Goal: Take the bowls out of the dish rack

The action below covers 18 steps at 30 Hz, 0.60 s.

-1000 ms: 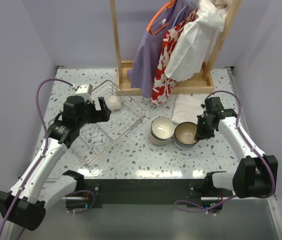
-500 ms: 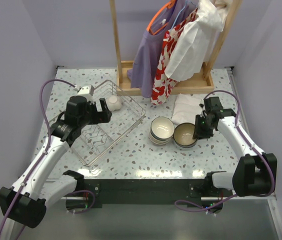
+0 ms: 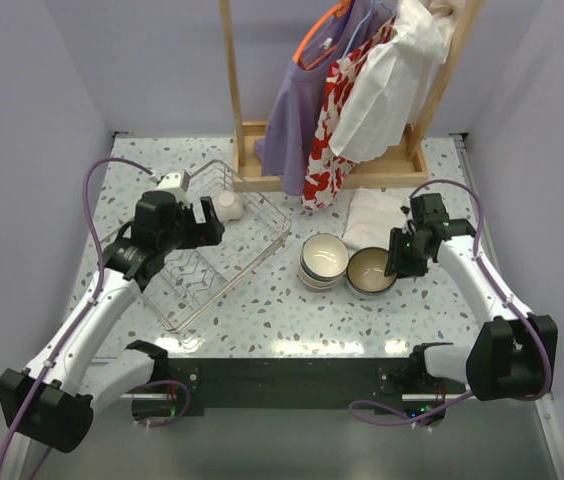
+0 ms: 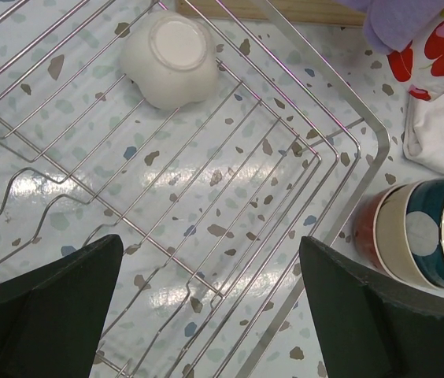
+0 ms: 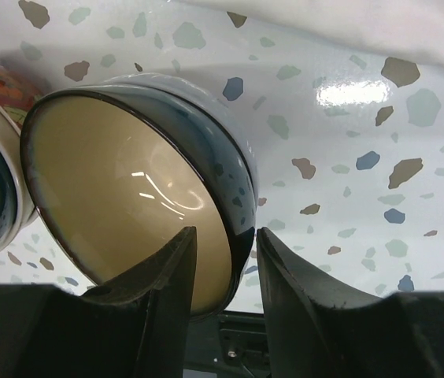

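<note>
The left arm [image 3: 94, 312] is stretching forward from its base and angling inward toward the middle. The left gripper [image 3: 210, 221] is pointing down and slightly to the right, with its two fingers [image 4: 41, 307] standing spread wide, one out to either side of the wrist camera's view. The right arm [image 3: 472, 285] is arching forward from its base and bending inward at the wrist. The right gripper [image 3: 398, 262] is pointing downward, its fingers [image 5: 159, 307] standing only partly apart, far closer together than the left pair.

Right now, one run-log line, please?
left gripper open over dish rack | right gripper open astride dark bowl rim | white bowl in rack
</note>
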Each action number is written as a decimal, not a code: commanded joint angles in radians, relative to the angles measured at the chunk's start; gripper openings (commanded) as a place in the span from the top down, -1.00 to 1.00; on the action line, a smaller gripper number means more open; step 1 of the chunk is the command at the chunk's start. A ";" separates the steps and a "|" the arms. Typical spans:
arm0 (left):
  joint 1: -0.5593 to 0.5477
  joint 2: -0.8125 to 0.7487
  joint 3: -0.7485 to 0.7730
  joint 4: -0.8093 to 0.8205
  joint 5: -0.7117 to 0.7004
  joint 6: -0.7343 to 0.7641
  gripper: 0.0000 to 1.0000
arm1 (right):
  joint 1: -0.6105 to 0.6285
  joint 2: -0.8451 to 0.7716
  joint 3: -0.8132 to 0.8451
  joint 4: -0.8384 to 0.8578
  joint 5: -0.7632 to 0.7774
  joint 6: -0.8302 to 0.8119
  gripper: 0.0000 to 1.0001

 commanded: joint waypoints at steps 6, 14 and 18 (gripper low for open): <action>0.002 0.014 0.015 0.016 -0.013 -0.003 -1.00 | 0.000 -0.061 0.057 -0.046 0.032 0.010 0.55; 0.002 0.025 0.015 0.029 -0.011 -0.003 -1.00 | 0.000 -0.060 -0.029 0.012 0.002 0.048 0.93; 0.002 0.038 0.004 0.052 -0.011 -0.010 -1.00 | 0.002 -0.069 -0.029 0.009 0.002 0.053 0.84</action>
